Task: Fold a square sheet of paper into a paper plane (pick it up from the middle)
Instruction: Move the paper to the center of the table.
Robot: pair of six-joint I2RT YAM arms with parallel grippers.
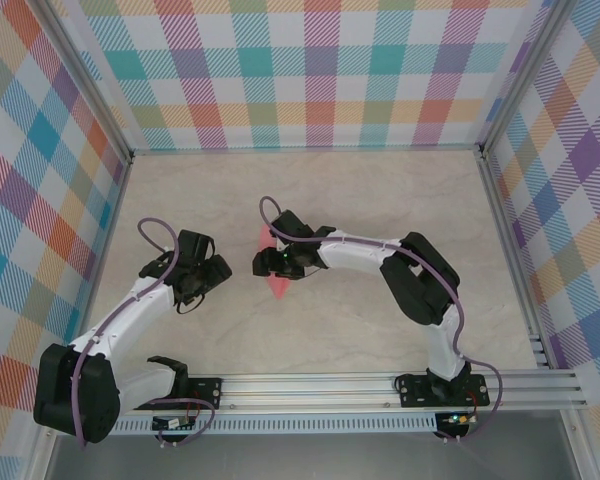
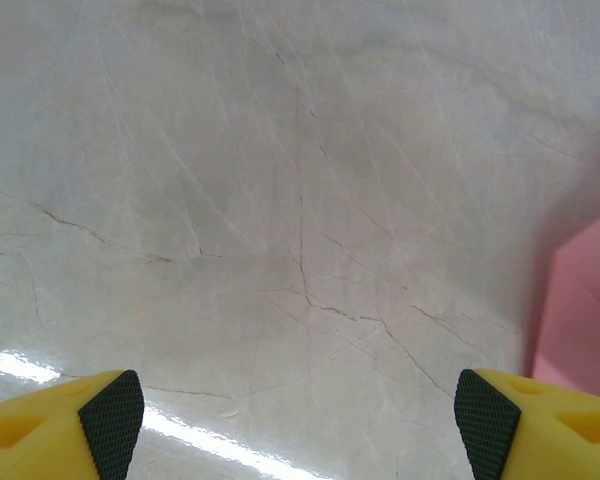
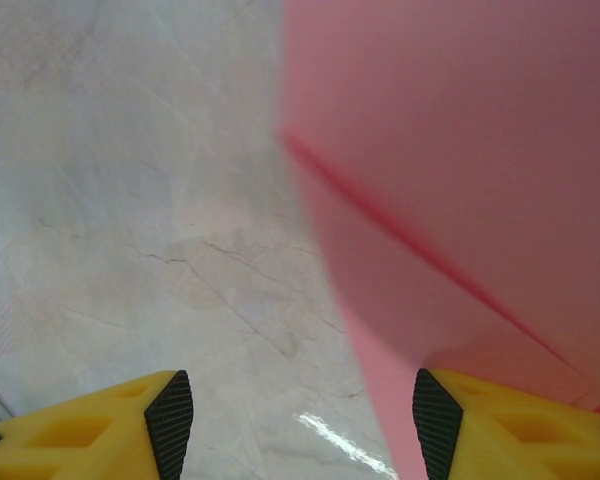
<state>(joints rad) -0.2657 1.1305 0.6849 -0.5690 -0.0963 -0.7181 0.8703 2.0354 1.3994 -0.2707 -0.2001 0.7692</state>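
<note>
- Pads of the right gripper stand a middling way apart and clamp nothing. Bare stone-patterned surface shows across most of the gap.
- On the far side of that gap, the edge of the sheet of paper reaches in beside the other pad, close to it but not pinched.
- A darker crease runs slantwise across the pink sheet, so it looks partly folded. Whether the nearest flap lies flat or is lifted a little, I cannot tell.
- Judging by this placing, the right gripper sits over the sheet's edge so it can nip or press that flap along the crease.
- The left gripper has its fingers spread wide with nothing between them, low over bare surface.
- A corner of the pink sheet shows at the side of the left wrist view, near but apart. This gripper seems to be kept clear, ready to steady the paper if called on.
- From above, the sheet is a narrow pink shape on the table, about mid-table. The right gripper's head covers much of it.
- Nothing else lies on the table. The checked walls and the metal rail at the near edge are well away.
- The only crowding is the two gripper heads close together beside the paper, which could bump if both move in.
</note>
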